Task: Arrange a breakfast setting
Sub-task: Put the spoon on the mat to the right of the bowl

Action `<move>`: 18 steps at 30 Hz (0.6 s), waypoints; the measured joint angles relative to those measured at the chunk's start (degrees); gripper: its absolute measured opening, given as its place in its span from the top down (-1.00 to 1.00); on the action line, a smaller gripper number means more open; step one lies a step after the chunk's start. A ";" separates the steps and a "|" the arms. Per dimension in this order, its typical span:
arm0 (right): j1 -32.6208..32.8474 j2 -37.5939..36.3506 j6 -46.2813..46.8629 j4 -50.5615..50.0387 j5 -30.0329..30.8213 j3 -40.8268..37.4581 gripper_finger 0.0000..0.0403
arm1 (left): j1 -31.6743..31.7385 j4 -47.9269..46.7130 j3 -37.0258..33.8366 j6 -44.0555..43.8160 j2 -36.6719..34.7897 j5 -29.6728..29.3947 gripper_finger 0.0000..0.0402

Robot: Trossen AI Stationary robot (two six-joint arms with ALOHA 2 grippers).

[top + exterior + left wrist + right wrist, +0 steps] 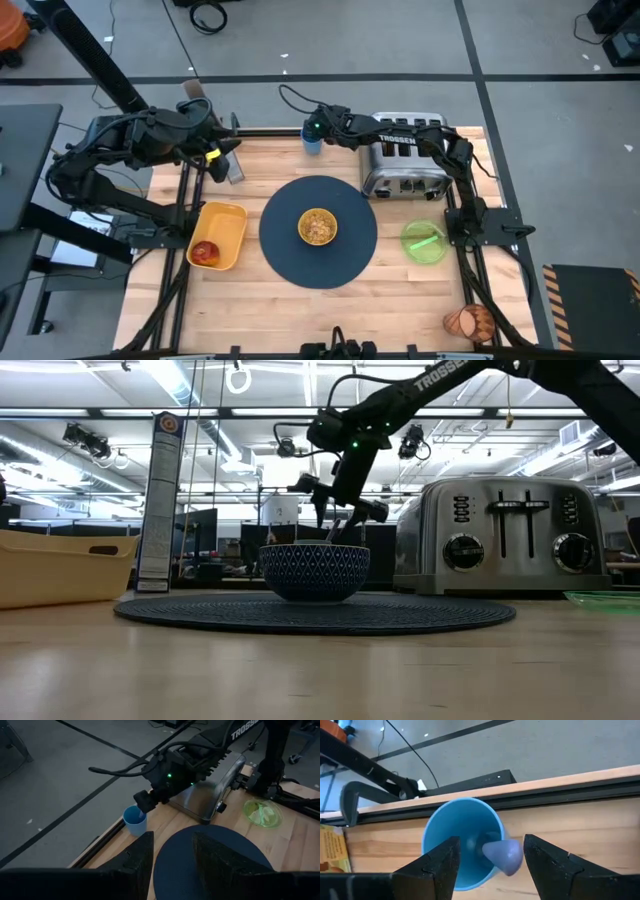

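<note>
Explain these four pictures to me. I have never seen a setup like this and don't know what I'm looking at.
Two dark robot arms work at a wooden table. One picture looks straight down, one looks level across the tabletop, and two come from cameras on the arms' wrists. On the table are a large dark blue-grey round mat bearing a small patterned bowl of cereal, a chrome four-slot toaster, a translucent green plate, a yellow tray holding a red apple, and an orange-brown cup by the right corner. Nothing is held. The left gripper hangs open at the back left. The right gripper is open over a small blue cup, its fingers either side of a pale rounded handle sticking out.
</note>
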 joint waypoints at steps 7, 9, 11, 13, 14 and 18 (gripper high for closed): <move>0.60 -0.02 0.47 0.44 0.35 0.00 0.14 | 0.02 0.00 0.00 -0.08 0.00 -0.01 0.28; 0.78 -0.02 0.44 0.48 0.79 0.00 0.22 | 0.02 0.00 -0.01 -0.08 0.00 -0.01 0.28; 0.85 -0.02 0.40 0.57 1.46 0.00 0.28 | 0.01 -0.02 0.00 -0.10 0.00 -0.01 0.28; 0.85 -0.02 0.38 0.57 1.55 0.00 0.33 | -0.01 0.00 -0.01 -0.10 0.00 -0.01 0.28; 0.85 -0.02 0.35 0.57 1.61 0.00 0.35 | -0.01 0.00 0.00 -0.10 0.00 -0.01 0.28; 0.89 -0.02 -0.15 0.92 1.81 0.00 0.40 | -0.01 -0.02 -0.02 -0.10 0.00 -0.01 0.28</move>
